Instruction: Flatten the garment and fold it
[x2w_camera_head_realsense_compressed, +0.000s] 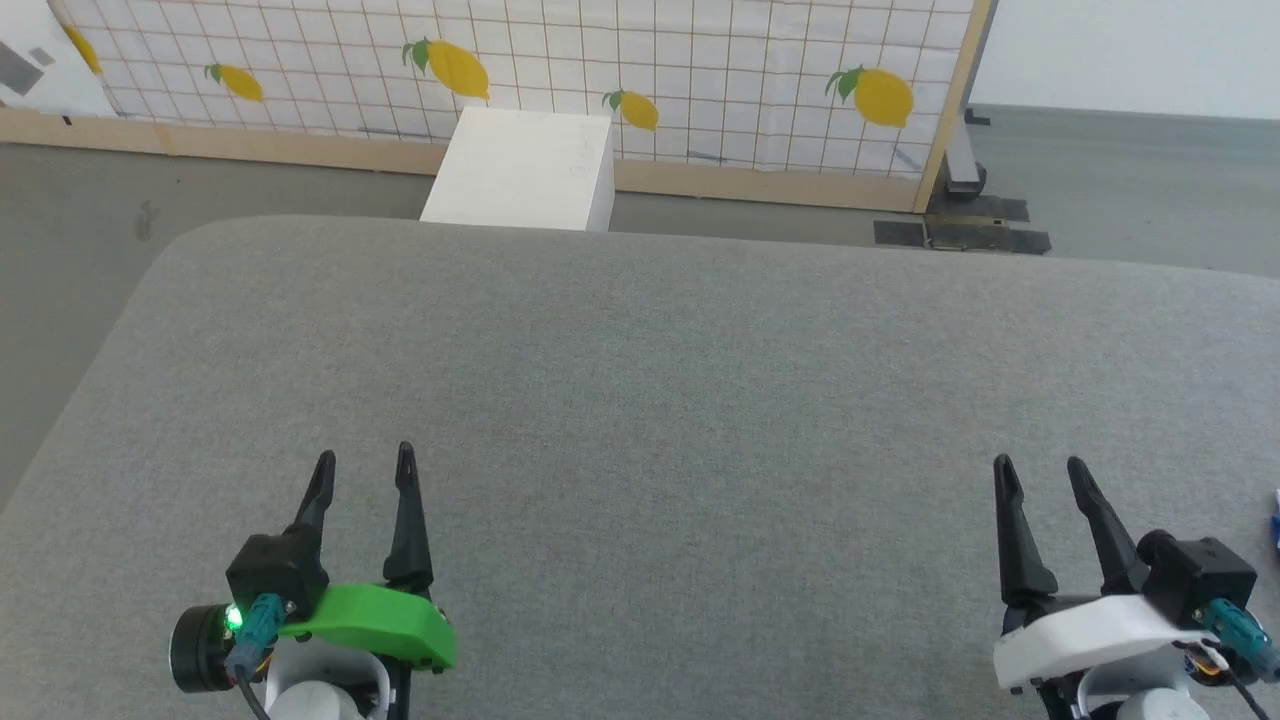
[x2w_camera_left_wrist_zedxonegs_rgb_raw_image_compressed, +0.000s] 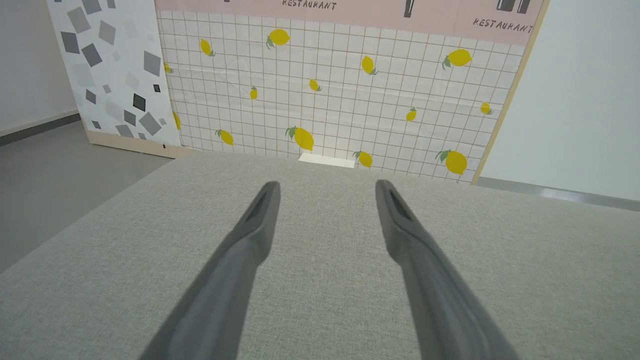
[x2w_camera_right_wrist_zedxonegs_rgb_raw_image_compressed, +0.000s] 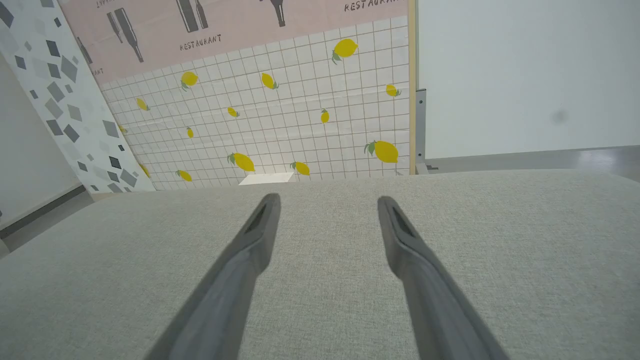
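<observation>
Sliver of blue garment (x2w_camera_head_realsense_compressed: 1277, 520), right of right hand (x2w_camera_head_realsense_compressed: 1039, 464), fingers spread

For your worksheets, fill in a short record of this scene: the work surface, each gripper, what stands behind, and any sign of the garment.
surface: grey fabric surface, rounded far corners
left gripper: open, holding nothing, fingers pointing away over the surface
right gripper: open, holding nothing, same pose
behind: white box on the floor, in front of a lemon-print panel
sign of garment: blue-and-white sliver at the head view's right edge; too little shows to tell what it is
</observation>
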